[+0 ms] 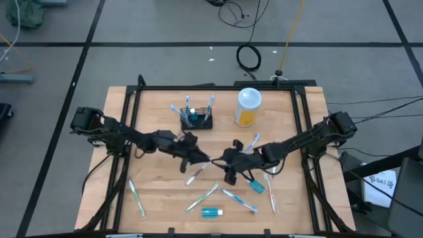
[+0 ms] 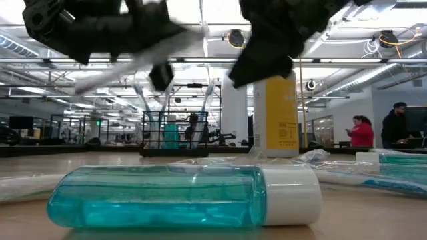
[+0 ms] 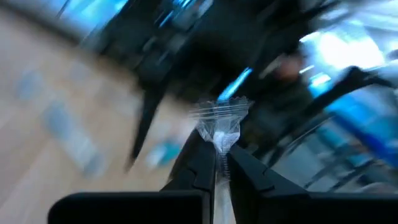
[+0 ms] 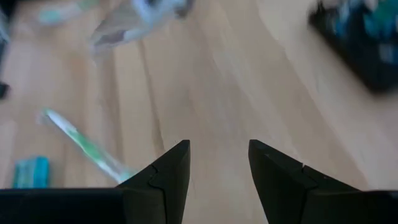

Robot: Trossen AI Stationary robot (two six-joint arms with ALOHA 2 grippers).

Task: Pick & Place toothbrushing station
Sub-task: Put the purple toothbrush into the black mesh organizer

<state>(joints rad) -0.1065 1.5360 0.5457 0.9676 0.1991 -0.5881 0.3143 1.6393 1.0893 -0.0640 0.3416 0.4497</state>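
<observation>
Near the table's far edge in the high view, the toothbrushing station (image 1: 197, 121) stands upright with brushes in it, beside a white-lidded container (image 1: 248, 107); both arms meet at mid-table. In the low view, a blue bottle (image 2: 183, 196) lies in front, the station (image 2: 175, 140) behind. In the left wrist view, the left gripper (image 3: 219, 163) pinches a clear-wrapped toothbrush (image 3: 219, 124). In the right wrist view, the right gripper (image 4: 219, 162) stands partly open, holding nothing, above bare wood.

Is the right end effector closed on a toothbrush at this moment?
No. In the right wrist view the right end effector has its fingers apart, with only bare wooden table between them.
</observation>
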